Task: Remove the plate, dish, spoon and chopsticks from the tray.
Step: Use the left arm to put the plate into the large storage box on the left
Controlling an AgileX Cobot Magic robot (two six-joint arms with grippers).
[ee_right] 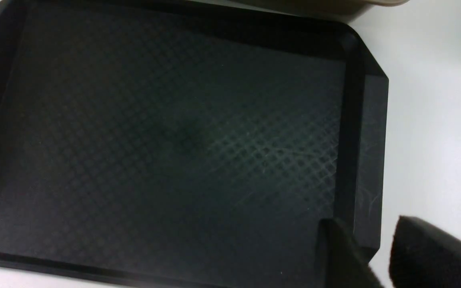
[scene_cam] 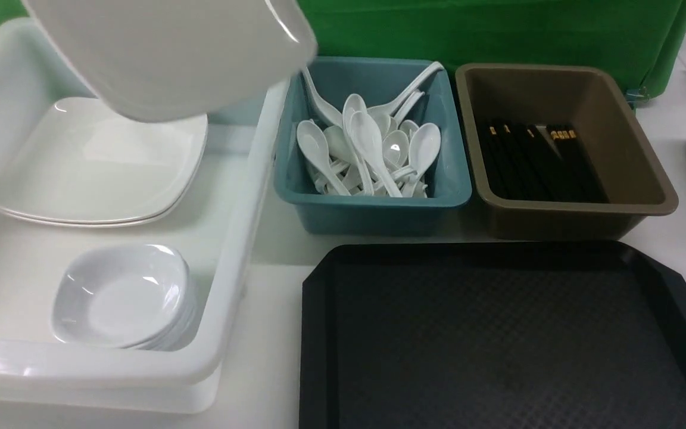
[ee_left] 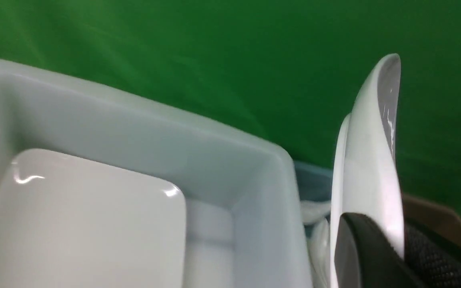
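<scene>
The left gripper [ee_left: 386, 246] clamps the plate [scene_cam: 170, 53], tilted above the stacked plates [scene_cam: 93, 173] in the white tub [scene_cam: 245, 196] beneath it. The right gripper [ee_right: 374, 248], jaws partly apart and holding nothing, hangs over the tray [scene_cam: 498, 333].

The front view is taken from the near side, between the arms, facing far toward the green backdrop [scene_cam: 498, 30]. The left wrist view is held close over the far right corner of the white tub [ee_left: 254, 192], facing far. The tray [ee_right: 174, 140] is viewed from close above by the right wrist view. Tub, tray and plate [scene_cam: 170, 53] are shared with the front view.
</scene>
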